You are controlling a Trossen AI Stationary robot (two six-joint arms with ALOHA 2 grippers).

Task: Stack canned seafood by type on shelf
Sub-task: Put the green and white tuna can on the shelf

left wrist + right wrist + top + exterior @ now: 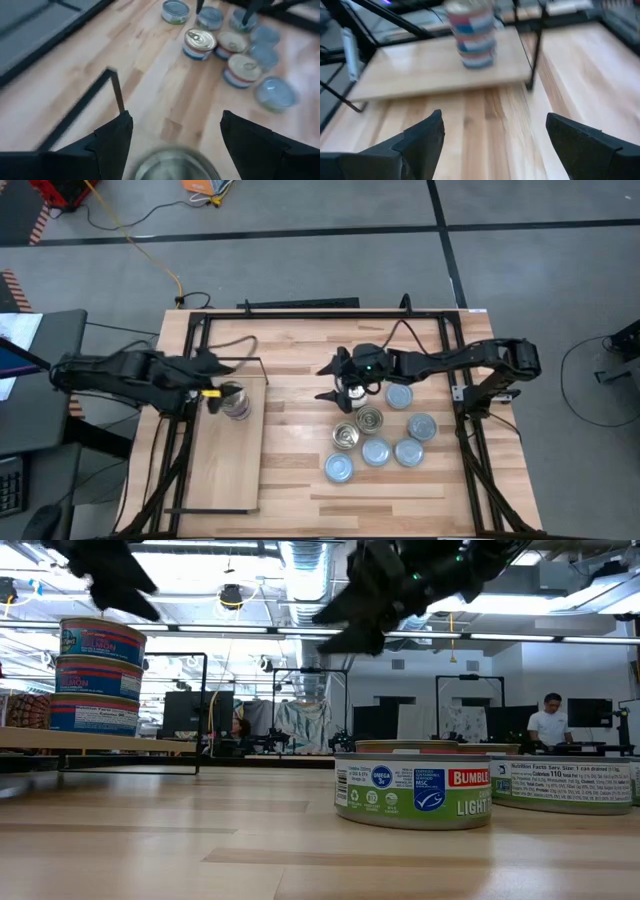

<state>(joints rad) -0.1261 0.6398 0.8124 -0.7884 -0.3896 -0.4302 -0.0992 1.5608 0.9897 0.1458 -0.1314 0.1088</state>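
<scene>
L gripper (222,393) jaws apart, above the tin stack (236,402) on shelf (225,470) at surface's left. R gripper (335,382) jaws apart, empty, mid-surface beside loose tins (376,450) clustered to the right.

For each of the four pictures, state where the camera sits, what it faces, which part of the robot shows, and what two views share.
High: overhead, facing down on the table; both arms.
Low: table height, facing across tins into the room; arms above.
Left wrist: over the stack; open left gripper.
Right wrist: facing the shelf; open right gripper.
Shared: the stack shows in all four.
</scene>
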